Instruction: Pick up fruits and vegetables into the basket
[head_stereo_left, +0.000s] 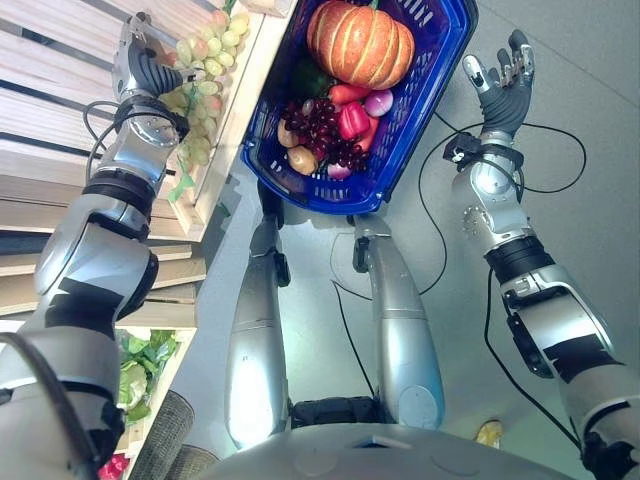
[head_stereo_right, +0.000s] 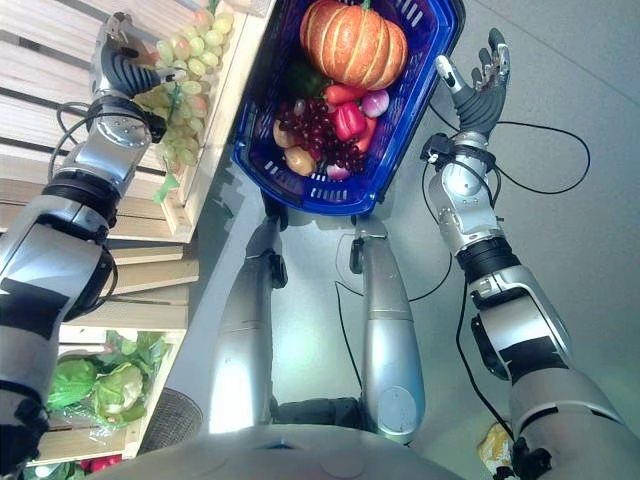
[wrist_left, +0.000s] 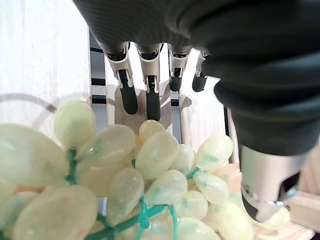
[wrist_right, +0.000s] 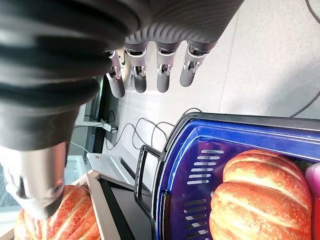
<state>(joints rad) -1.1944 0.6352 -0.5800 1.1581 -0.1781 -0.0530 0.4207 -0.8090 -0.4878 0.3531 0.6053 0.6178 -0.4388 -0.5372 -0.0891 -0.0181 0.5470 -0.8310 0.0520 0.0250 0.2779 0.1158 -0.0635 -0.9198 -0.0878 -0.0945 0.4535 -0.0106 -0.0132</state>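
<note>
I see a deep blue basket (head_stereo_left: 420, 110) with slotted walls and a black handle (wrist_right: 141, 170). Inside it I read an orange pumpkin (head_stereo_left: 360, 42) with paler cream ribbing, dark red-purple grapes (head_stereo_left: 320, 122), a bright red pepper (head_stereo_left: 352, 120), a pink-purple onion (head_stereo_left: 378, 102) and a brownish-yellow potato (head_stereo_left: 301, 159). The bunch of green grapes (wrist_left: 150, 170) is pale yellow-green, faintly blushed pink, on a teal-green stem. The wooden crate (head_stereo_left: 225, 150) and slatted shelf (head_stereo_left: 50, 60) are light, unpainted wood. The left hand (head_stereo_left: 143, 62) and right hand (head_stereo_left: 503, 82) show silver fingers with dark tips and dark ribbed covers. The floor (head_stereo_left: 580, 180) is plain grey. Leafy greens (head_stereo_right: 100, 385) below are light green.
</note>
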